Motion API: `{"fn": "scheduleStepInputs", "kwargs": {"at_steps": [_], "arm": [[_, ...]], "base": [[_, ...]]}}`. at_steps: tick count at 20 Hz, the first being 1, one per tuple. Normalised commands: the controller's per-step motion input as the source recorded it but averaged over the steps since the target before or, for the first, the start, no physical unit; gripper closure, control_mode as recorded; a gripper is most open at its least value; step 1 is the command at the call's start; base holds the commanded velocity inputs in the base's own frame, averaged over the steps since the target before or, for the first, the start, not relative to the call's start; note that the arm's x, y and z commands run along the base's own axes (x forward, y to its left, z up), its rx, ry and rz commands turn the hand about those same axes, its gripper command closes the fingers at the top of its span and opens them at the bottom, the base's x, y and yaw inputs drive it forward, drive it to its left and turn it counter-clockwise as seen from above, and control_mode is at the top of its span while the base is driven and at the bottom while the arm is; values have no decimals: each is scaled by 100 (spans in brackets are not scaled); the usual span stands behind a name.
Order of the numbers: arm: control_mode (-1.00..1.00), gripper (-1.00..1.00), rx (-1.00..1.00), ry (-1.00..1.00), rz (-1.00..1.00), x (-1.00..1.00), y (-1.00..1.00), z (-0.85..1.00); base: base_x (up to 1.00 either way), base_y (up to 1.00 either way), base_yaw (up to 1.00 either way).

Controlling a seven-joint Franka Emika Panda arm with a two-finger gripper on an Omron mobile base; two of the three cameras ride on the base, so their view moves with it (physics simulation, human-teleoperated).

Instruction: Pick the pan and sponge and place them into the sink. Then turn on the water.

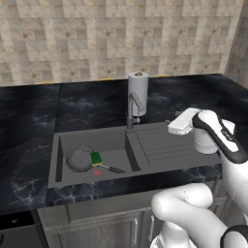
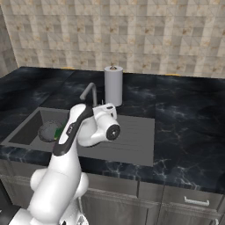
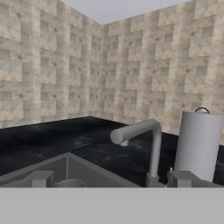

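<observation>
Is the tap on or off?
Off. No water runs from the tap into the sink; the pan lies there dry.

Drainboard [image 1: 160, 143] open; faucet [image 1: 133, 107], paper roll [image 1: 138, 92] block basin's rear

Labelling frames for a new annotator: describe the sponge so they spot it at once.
Start at the grey sink set in the black marble counter and look into its basin. On the basin floor lies a round dark pan; the sponge rests at the pan's right edge, by the handle. It is the small green block there.
</observation>
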Motion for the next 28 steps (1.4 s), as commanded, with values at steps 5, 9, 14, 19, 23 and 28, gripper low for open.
{"fn": "scheduleStepInputs", "kwargs": {"at_steps": [5,9,14,19,23,28], "arm": [[-100,-100,0,7,0,21,0,0],[-100,-100,0,19,0,40,0,0],[-100,-100,0,19,0,37,0,0],[-100,-100,-1,3,4,6,0,-1],[-100,-100,-6,0,12,-3,0,-20],[-100,-100,-12,0,15,-8,1,-31]], "base": [[0,0,0],[0,0,0],[0,0,0],[0,0,0],[0,0,0],[0,0,0]]}}
